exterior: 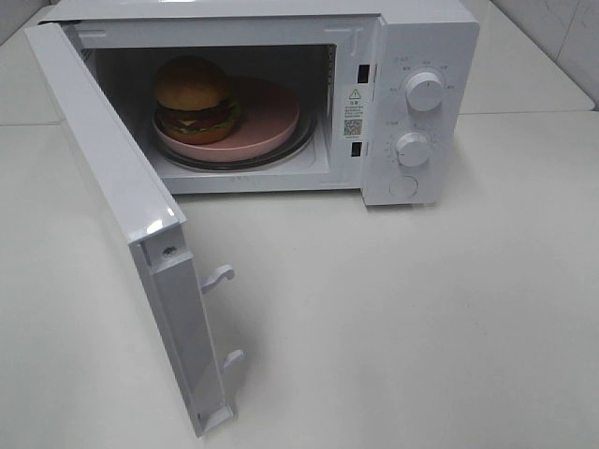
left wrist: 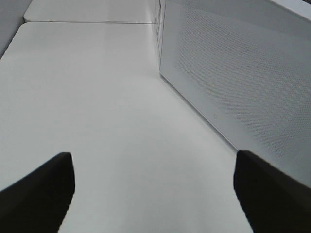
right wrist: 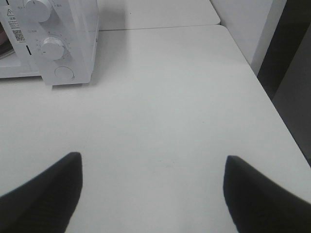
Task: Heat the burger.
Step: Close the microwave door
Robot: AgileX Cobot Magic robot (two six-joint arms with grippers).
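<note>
Inside microwave (exterior: 426, 37): burger (exterior: 194, 94) on plate (exterior: 271, 112); label (exterior: 353, 112) maybe QR; left claw (left wrist: 154, 194), right claw (right wrist: 153, 194) apart.

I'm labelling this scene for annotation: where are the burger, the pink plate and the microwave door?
burger (exterior: 193, 89): exterior high view, on the top bun.
pink plate (exterior: 271, 117): exterior high view, bare part right of burger.
microwave door (exterior: 108, 140): exterior high view, midway along its upper side.

Microwave (exterior: 421, 56) top cut off by the upper picture edge. Plate (exterior: 271, 117) partly covered by burger (exterior: 194, 98). Label (exterior: 354, 112) and dial (exterior: 425, 92) print too small to read. Left gripper (left wrist: 153, 160) and right gripper (right wrist: 153, 158): only the finger ends show, the rest is cropped.
</note>
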